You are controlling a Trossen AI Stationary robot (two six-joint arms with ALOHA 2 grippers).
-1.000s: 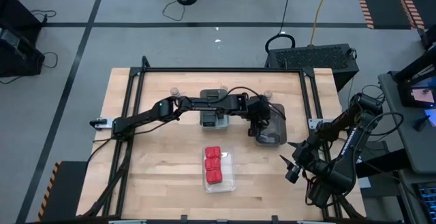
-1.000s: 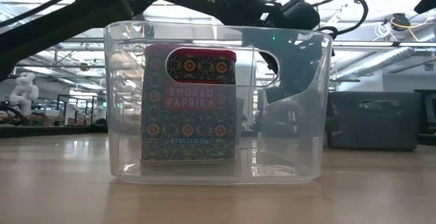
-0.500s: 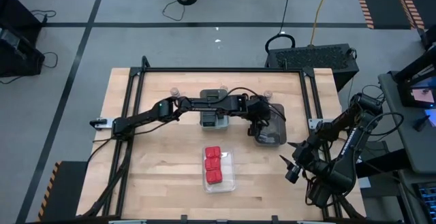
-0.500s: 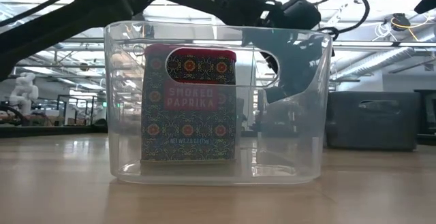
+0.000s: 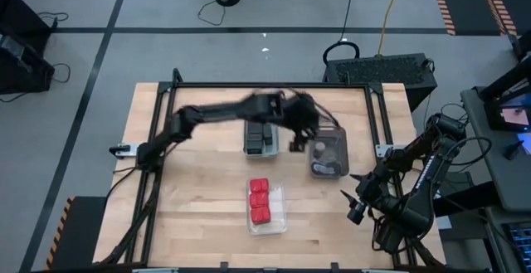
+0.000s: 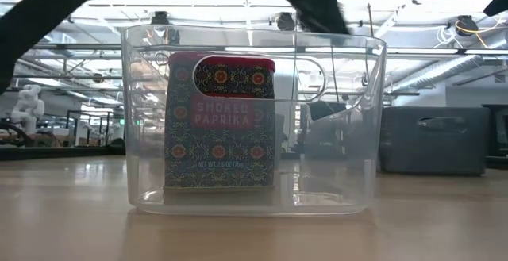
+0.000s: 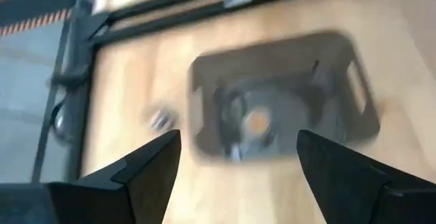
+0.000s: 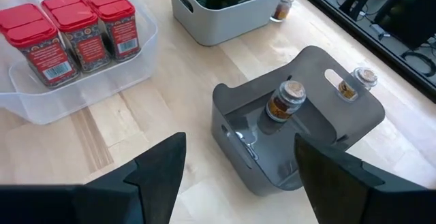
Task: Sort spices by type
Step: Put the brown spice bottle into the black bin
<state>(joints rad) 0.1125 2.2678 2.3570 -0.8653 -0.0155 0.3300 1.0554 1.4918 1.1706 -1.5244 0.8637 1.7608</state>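
Left gripper (image 5: 296,137), fingers apart and empty, hangs between the grey bin (image 5: 260,139) of black blocks (image 5: 260,131) and the smoky tray (image 5: 328,158) holding one jar (image 8: 285,99). Red blocks (image 5: 260,201) sit nearer. Right gripper (image 5: 352,204) waits wide at the table edge.

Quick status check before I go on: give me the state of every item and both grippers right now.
Left gripper: open, empty, above the dark tray.
Right gripper: open, empty, waiting at the table's right edge.
Dark tray: upright, holding one jar.
Cork-topped jar: upright inside the dark tray.
Second jar: on the table behind the dark tray.
Red paprika tins: upright in the clear tray.
Grey bin: holds dark tins.
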